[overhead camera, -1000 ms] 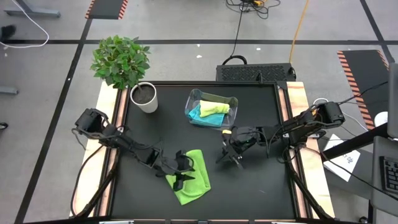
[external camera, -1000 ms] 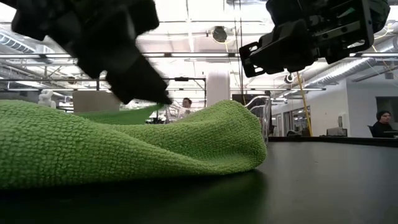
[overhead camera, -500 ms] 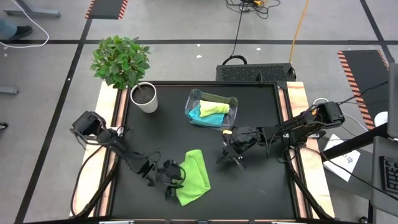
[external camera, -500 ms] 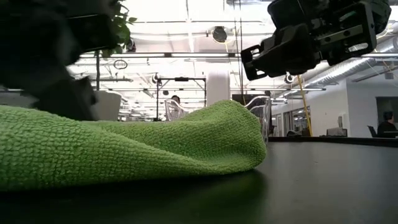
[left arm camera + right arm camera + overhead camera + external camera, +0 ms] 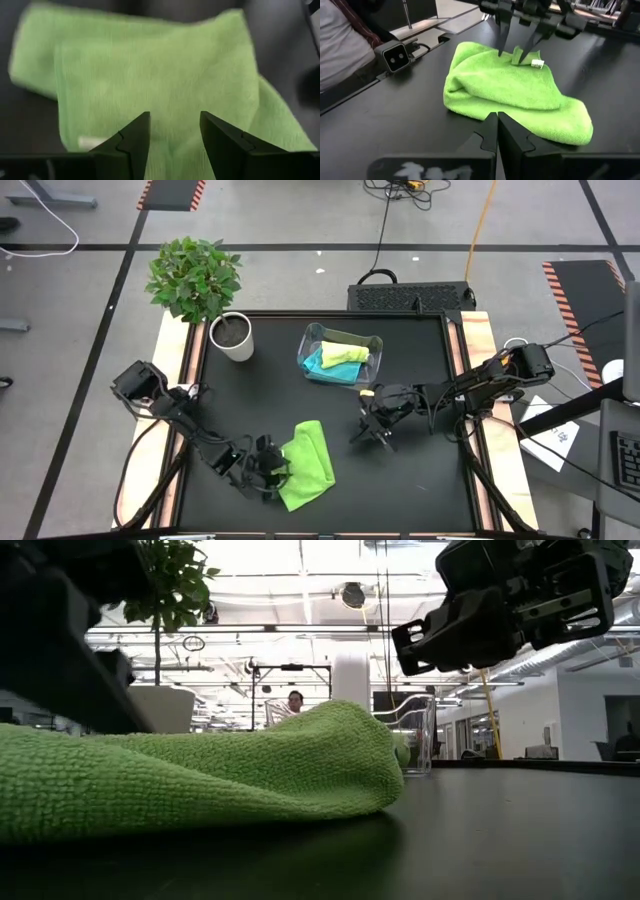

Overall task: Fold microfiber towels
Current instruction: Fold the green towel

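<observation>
The bright green towel lies folded on the black table, a rounded fold at its right end and a white label at its left edge. My left gripper is open, its fingers slanting down at that left edge. My right gripper hangs shut above the table, to the right of the towel. The pale yellow-green towel and the turquoise towel lie in the clear bin. My left gripper comes at the green towel's left edge slanting down from the table's left. A small peak of cloth stands up between the open fingers, next to the label. Whether the fingertips press on the cloth I cannot tell.
A potted plant stands at the table's far left corner. Bare black table lies between the towel and the bin and along the right side. A person in a grey top stands by the table's near edge, beside a small camera.
My left gripper has drawn back from above the green towel toward the table's near left, turning and sinking to the towel's left edge, fingers open throughout. The towel's folded right end has shifted a little toward the left.
</observation>
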Available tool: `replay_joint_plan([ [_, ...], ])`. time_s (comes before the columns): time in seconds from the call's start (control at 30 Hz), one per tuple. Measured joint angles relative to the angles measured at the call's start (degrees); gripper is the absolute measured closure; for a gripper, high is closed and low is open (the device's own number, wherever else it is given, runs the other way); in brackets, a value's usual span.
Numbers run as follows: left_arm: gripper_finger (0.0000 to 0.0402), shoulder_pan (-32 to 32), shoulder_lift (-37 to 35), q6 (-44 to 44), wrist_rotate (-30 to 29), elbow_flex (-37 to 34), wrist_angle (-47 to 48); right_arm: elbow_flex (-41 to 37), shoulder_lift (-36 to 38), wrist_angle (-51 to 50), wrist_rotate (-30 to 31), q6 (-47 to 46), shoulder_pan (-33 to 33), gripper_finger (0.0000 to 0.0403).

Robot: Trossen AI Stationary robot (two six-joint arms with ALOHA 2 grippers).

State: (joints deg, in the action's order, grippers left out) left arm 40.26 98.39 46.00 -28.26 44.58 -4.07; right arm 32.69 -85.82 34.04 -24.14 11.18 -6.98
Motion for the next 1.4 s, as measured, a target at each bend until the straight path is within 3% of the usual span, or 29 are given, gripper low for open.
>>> replay_joint_plan([
  [0.2,0.0227,0.4,0.0,-12.4,-3.1,0.0,-6.8,0.0,0.0,-1.3,0.0,2.3,0.0,0.0401],
  [0.5,0.0227,2.2,0.0,-12.0,-3.3,0.0,-9.8,0.0,-0.5,-1.3,0.0,4.0,-0.7,0.0401],
  [0.73,0.0227,4.1,0.0,0.1,-2.6,0.0,-2.8,0.0,-3.8,-0.1,0.0,4.1,-1.0,0.0401],
  [1.07,0.0227,4.9,0.0,20.9,-3.4,0.0,16.9,0.0,-9.3,8.2,0.0,2.3,-1.0,0.0401],
  [1.4,0.0227,6.7,-0.1,19.3,-7.0,0.1,17.2,0.0,-9.6,7.9,0.0,3.2,-1.0,0.0401],
])
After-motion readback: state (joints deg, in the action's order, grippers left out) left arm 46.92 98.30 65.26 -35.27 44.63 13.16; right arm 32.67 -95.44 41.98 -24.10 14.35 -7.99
